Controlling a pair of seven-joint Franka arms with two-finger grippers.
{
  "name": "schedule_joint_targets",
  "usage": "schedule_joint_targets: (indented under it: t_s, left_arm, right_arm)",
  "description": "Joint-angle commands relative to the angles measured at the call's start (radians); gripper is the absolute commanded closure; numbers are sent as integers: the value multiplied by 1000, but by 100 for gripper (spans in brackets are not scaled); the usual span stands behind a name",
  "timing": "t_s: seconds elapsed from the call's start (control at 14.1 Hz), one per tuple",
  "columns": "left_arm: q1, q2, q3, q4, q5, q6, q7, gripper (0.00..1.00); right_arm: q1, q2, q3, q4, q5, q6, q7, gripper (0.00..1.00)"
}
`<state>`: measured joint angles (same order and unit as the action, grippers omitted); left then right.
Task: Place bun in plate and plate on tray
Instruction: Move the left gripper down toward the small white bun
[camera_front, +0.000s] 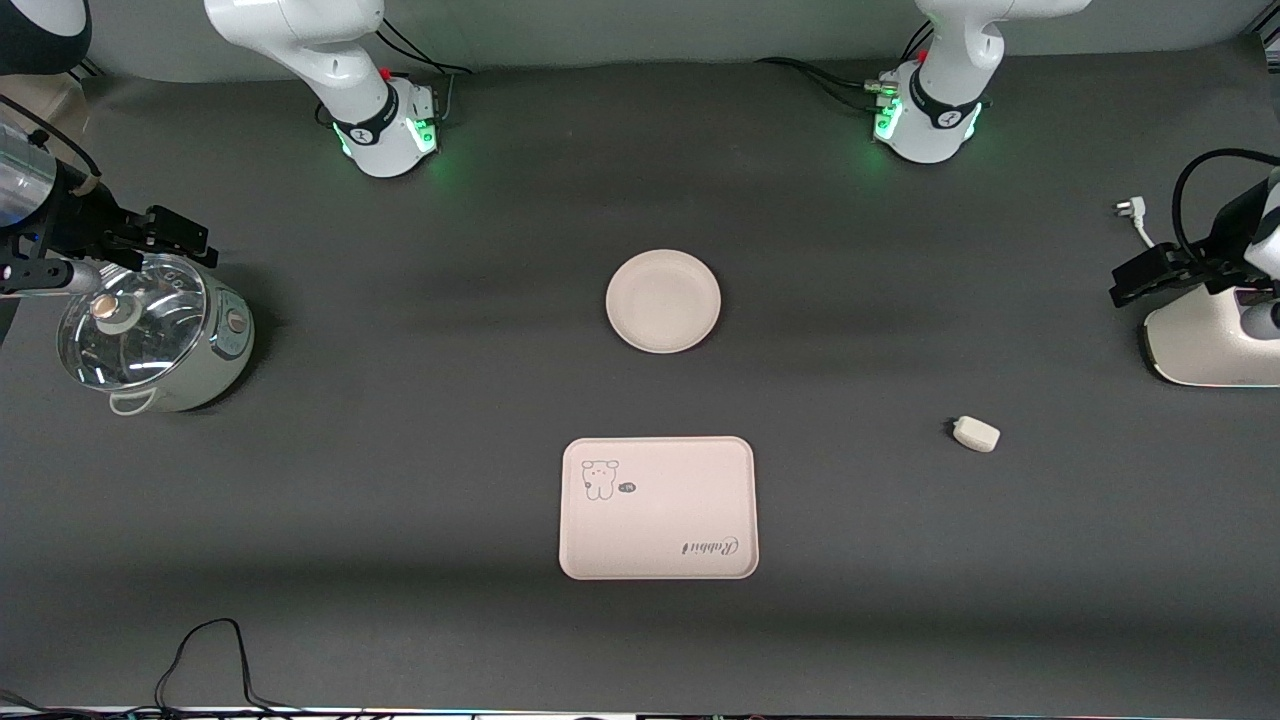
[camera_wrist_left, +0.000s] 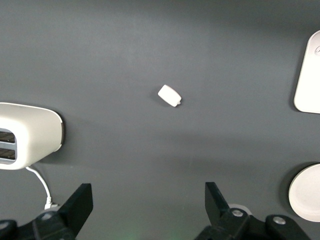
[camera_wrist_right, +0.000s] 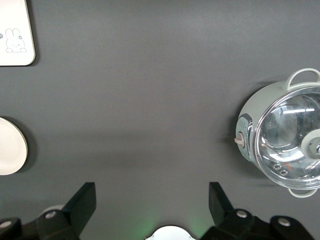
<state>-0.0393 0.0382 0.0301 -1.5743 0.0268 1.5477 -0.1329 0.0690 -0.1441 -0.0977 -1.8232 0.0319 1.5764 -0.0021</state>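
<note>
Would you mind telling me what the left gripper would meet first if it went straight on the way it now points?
Probably only bare table. The left gripper hangs open, pointing down near the toaster, with nothing between its fingers; the bun lies off that line.

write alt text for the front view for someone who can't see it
A dark table with an empty round plate at its middle, a rectangular tray nearer the camera, and a small bun toward the left arm's end. Both arms wait at the table's ends, pincers open.
</note>
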Motion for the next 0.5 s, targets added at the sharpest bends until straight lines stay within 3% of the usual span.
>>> schedule_joint_targets:
  t_s: [0.0,0.21,0.43]
  left_arm:
    - [4,9,-2,-91,-2,59,19,0]
    - [-1,38,-2,-219,-7,216,18,0]
    - [-5,152,-2,-227,-64,319,18,0]
  right_arm:
    - [0,-9,3,-18,-17,27,-21,0]
    - [5,-5,4,-18,-17,39,-18,0]
    - [3,3,4,-18,-17,53,-18,0]
